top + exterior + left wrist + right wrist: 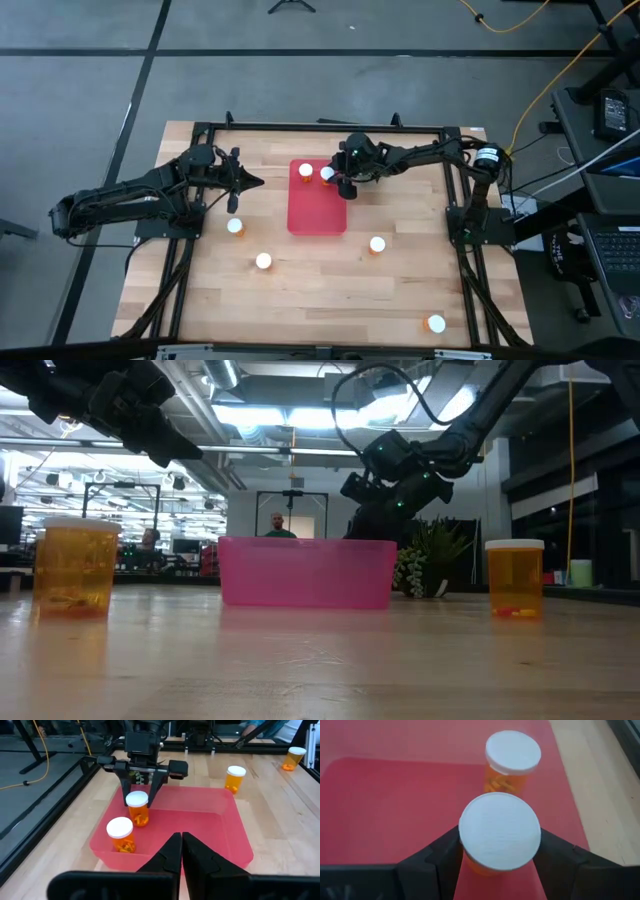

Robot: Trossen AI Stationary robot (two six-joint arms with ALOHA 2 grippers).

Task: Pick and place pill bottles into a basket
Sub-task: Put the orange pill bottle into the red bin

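Observation:
The red-pink basket [317, 210] lies at the table's middle. One orange pill bottle with a white cap [306, 171] stands in its far left corner; it also shows in the left wrist view [120, 835]. My right gripper [338, 180] is over the basket's far end, shut on a second pill bottle [499, 832]. My left gripper [256, 182] is shut and empty, above the table left of the basket. Several more bottles stand on the wood: one at the left [235, 226], one nearer the front [263, 261], one at the right [377, 244]. My right gripper pinches the pill bottle's orange body just below the white cap [138, 811], one finger [124, 782] on each side. The fingers slant down from the table's far right. The bottle is upright inside the basket; whether its base touches the floor I cannot tell.
Another bottle [436, 323] stands near the front right corner. A small green plant [430, 568] shows behind the basket in the low view. A person stands far off in the room. Black frame rails run along the table's edges.

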